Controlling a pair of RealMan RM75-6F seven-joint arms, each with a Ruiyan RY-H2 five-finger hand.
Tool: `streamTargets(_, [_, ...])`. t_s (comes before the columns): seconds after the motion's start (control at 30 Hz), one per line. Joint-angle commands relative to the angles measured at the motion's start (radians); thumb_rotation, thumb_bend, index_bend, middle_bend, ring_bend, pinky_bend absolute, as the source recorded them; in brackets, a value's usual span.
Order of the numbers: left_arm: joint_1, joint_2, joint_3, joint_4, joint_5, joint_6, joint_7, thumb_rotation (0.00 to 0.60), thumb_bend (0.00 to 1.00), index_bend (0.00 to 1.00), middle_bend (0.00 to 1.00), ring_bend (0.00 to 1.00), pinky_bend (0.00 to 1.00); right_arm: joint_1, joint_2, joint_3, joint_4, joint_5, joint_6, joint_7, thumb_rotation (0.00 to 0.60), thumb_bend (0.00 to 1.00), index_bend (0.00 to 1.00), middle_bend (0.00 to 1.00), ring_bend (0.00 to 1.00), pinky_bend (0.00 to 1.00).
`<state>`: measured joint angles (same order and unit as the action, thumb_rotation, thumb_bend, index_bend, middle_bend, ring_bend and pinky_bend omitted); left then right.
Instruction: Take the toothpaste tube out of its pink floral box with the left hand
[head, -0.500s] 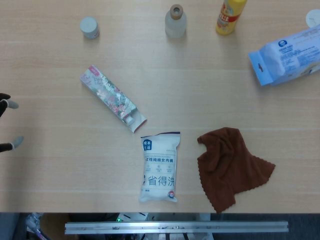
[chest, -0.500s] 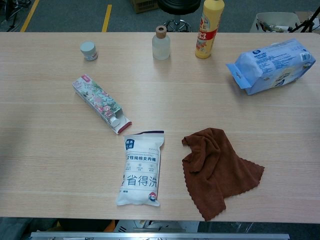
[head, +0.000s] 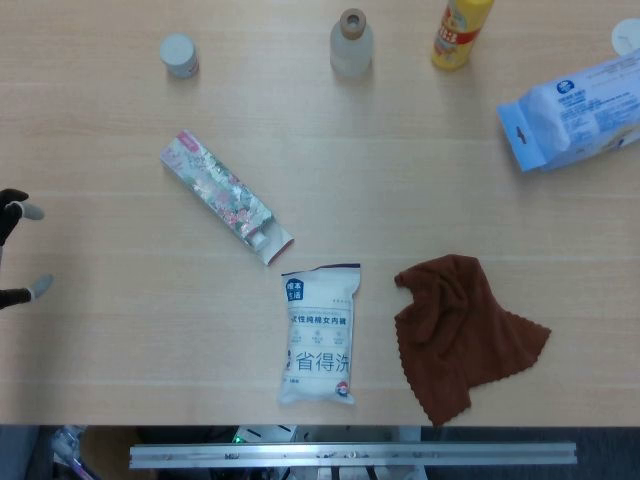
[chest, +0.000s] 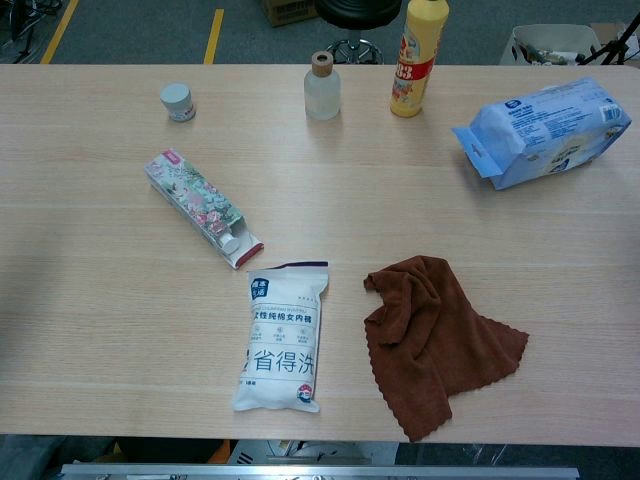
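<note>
Now, compared with the earlier frame, the left hand (head: 14, 250) is seen slightly further into the head view at the left edge; only the dark fingers with pale tips (head: 32, 211) are shown, spread apart and holding nothing. All items on the desk (head: 120, 330) are found unchanged in position. The right hand is not shown in either view.

The pink floral box (head: 222, 194) is laid flat and diagonally on the desk, well apart from the left hand. Its lower-right end flap is open, and the white cap of the toothpaste tube (head: 260, 238) is exposed in that opening; the rest of the tube is enclosed by the box. In the chest view the same box (chest: 198, 203) and cap (chest: 230, 242) are seen.

Just below the open end, a white and blue pouch (head: 319, 335) is laid flat. To its right a brown cloth (head: 460, 335) is crumpled on the desk. Along the far edge a small white jar (head: 179, 54), a frosted bottle with a cork stopper (head: 351, 44) and a yellow bottle (head: 460, 32) are stood upright. A blue wipes pack (head: 575, 112) is laid at the far right.
</note>
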<state>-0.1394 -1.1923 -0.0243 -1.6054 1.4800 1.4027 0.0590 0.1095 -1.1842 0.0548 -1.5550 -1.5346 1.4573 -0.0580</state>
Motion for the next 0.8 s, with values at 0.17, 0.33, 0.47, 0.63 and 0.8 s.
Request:
streamTargets(0.17, [-0.014,-0.021,-0.003,-0.006,0.008,-0.012,0.013,0.6,0.08,0.35,0.25,0.36,0.53,0.019,0.0,0.009,0.013,-0.003,-0.015,0.031,0.6,0.2,0.5,0.42,0.28,0.34])
streamTargets(0.33, [-0.024,-0.036,0.002,-0.004,0.023,-0.018,0.022,0.6,0.08,0.35,0.25,0.36,0.53,0.028,-0.005,0.01,0.029,-0.011,-0.018,0.038,0.6,0.2,0.5,0.42,0.28,0.34])
streamTargets(0.47, [-0.031,-0.044,0.004,-0.001,0.043,-0.015,0.013,0.6,0.08,0.35,0.25,0.36,0.53,0.021,-0.007,0.012,0.032,-0.012,0.0,0.047,0.6,0.2,0.5,0.42,0.28,0.34])
streamTargets(0.63, [-0.059,-0.056,0.006,0.011,0.073,-0.036,0.0,0.6,0.08,0.35,0.25,0.36,0.53,0.017,0.002,0.022,0.029,-0.01,0.023,0.053,0.6,0.2,0.5,0.42,0.28,0.34])
streamTargets(0.8, [-0.116,-0.092,0.011,0.061,0.144,-0.072,-0.104,0.6,0.08,0.32,0.27,0.35,0.53,0.022,0.026,0.043,0.009,-0.018,0.05,0.047,0.6,0.2,0.5,0.42,0.28,0.34])
